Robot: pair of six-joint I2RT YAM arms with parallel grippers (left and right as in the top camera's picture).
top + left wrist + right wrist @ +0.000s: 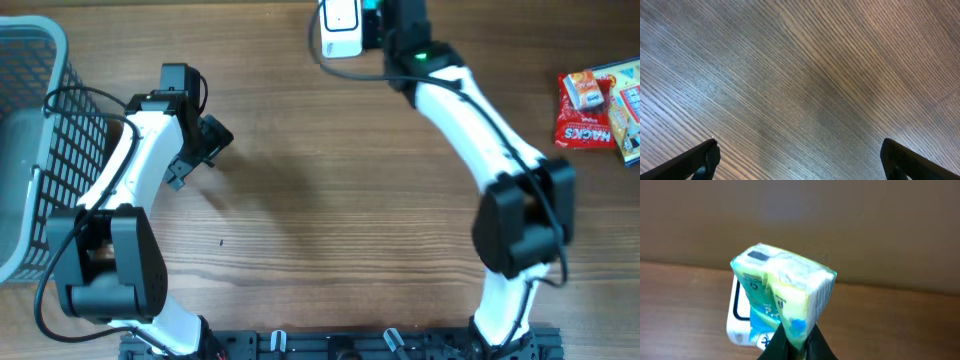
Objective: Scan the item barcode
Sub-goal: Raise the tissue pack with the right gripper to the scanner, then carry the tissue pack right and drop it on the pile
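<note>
A small soft packet (785,292), pale green and white with blue print, is held tilted in the air, its lower end pinched between the right fingers (816,344). The white, black-trimmed scanner (342,28) sits at the counter's (320,200) 12 o'clock edge, with the packet just at its 3 o'clock.

Soft, even light is spread over the table (330,230) from above, and only faint, diffuse shadows are thrown on it. A pale bluish glare is caught on the wood in the left wrist view. In the right wrist view the packet (785,290) is lit bright against a dim, blurred background
</note>
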